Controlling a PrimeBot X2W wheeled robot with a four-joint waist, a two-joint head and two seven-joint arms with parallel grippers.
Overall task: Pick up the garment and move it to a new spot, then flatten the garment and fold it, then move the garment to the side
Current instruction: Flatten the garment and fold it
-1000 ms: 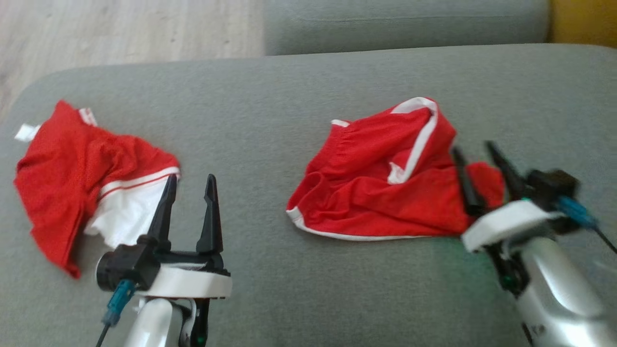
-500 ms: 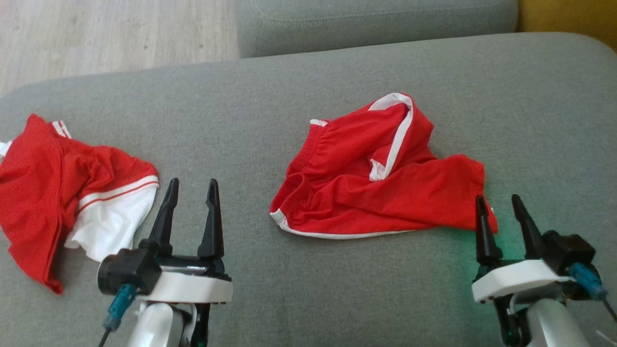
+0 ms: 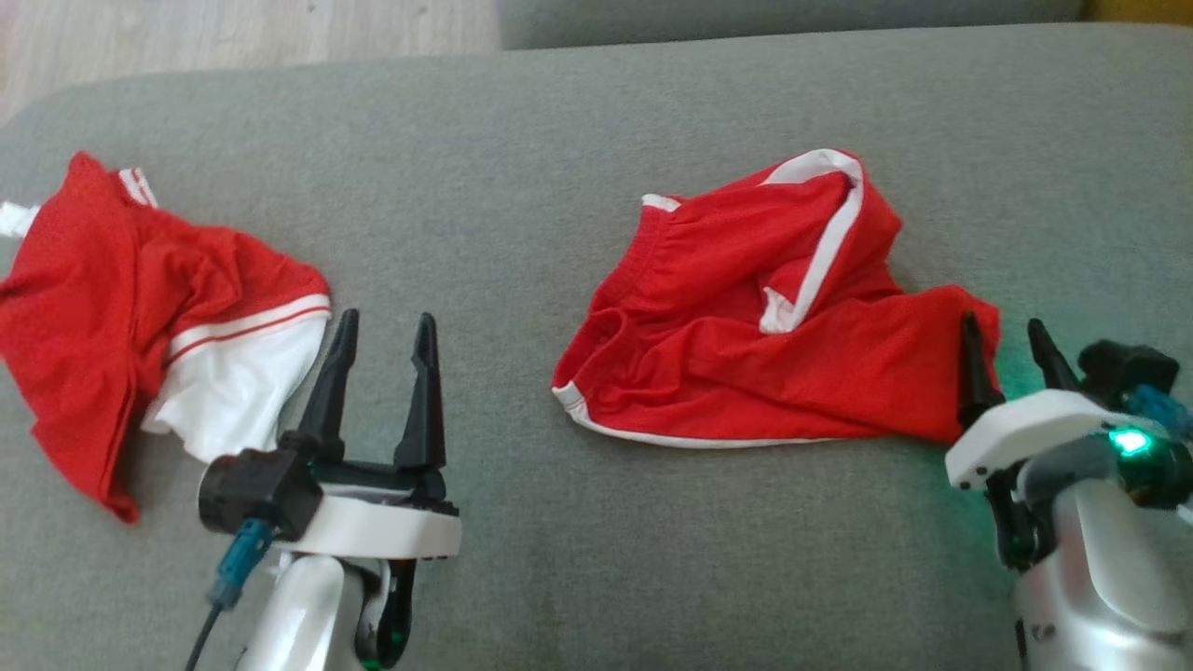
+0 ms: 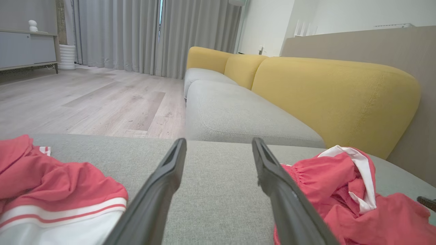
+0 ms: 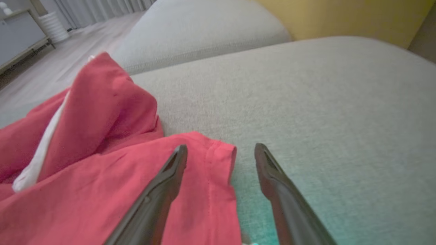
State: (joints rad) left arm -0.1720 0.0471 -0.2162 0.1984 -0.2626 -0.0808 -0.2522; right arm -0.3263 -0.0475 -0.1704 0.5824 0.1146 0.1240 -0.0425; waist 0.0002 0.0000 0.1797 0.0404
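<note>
A red garment with white trim (image 3: 746,354), shaped like shorts, lies crumpled on the grey sofa seat (image 3: 596,112), right of centre. My right gripper (image 3: 1003,324) stands open at the garment's right corner. In the right wrist view the red hem (image 5: 102,163) runs between the fingers of the right gripper (image 5: 221,147). My left gripper (image 3: 388,320) is open over bare cushion, between this garment and a second one. In the left wrist view the left gripper (image 4: 219,141) has nothing between its fingers, and the red garment (image 4: 340,190) lies to its right.
A second crumpled garment, red and white (image 3: 121,308), lies at the seat's left end, close to my left gripper. Wooden floor (image 3: 186,37) lies beyond the seat's far left edge. Another grey seat (image 4: 231,115) and a yellow backrest (image 4: 323,92) stand behind.
The head camera has shifted. My right gripper has drawn back off the red garment's right end and now stands level at its right corner. The left gripper has stayed put.
</note>
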